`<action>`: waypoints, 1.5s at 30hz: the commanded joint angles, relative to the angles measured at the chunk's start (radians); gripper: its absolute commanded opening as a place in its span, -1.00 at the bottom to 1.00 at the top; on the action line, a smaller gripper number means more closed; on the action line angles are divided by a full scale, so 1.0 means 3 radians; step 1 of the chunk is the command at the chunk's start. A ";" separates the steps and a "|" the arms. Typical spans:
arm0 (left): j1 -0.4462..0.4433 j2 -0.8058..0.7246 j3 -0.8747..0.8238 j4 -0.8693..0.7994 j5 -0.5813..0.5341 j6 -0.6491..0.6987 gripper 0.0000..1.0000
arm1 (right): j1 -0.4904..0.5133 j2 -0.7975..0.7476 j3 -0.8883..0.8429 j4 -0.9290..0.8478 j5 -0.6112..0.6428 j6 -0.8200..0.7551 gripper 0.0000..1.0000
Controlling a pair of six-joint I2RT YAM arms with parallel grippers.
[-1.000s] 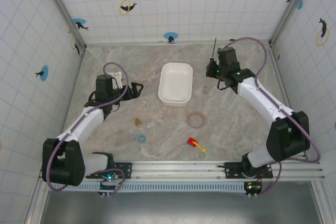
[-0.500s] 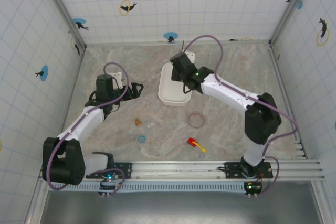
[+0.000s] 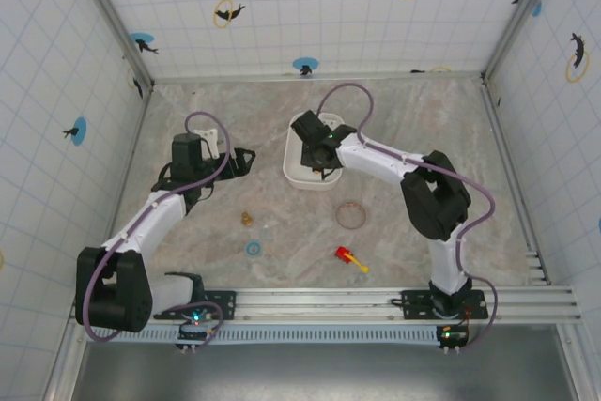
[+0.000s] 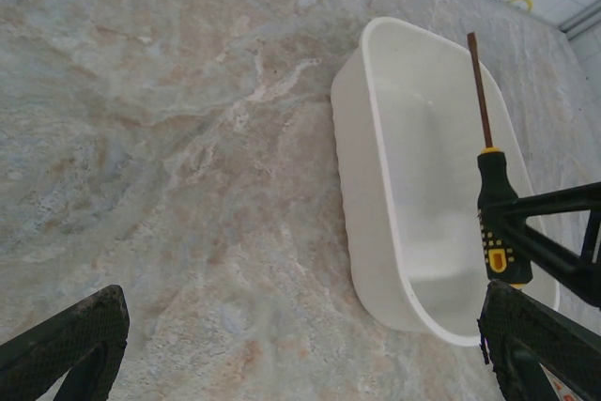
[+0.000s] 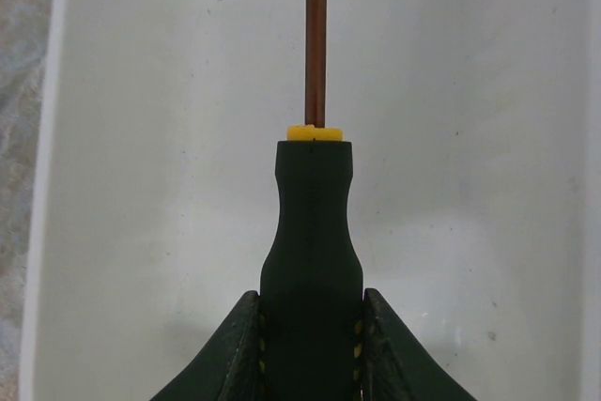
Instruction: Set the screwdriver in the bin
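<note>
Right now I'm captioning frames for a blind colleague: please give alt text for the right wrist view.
The right gripper clamps the dark handle of the screwdriver, whose thin shaft points up the frame over the white inside of the bin. Marbled table shows at the left edge.

Bin [image 3: 302, 178]: R gripper [image 3: 315, 146] clamped on screwdriver [image 4: 495, 223] hangs over its R side, shaft along bin length; floor L of shaft open. L gripper [image 3: 246, 159] fingers spread wide; marble betw. it & bin L wall free. Front of bin: brown ring [image 3: 351, 215], red/yellow toy [image 3: 350, 257], brass bit [image 3: 247, 219], blue ring [image 3: 254, 249], passable gaps betw. all 4. R arm [image 3: 404, 161] bars table R of bin.
</note>
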 commanded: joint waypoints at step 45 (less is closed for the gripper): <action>-0.0019 -0.0516 -0.0176 0.0415 -0.0658 0.0283 0.95 | -0.0177 -0.0342 0.0680 -0.0546 -0.0171 -0.1460 0.42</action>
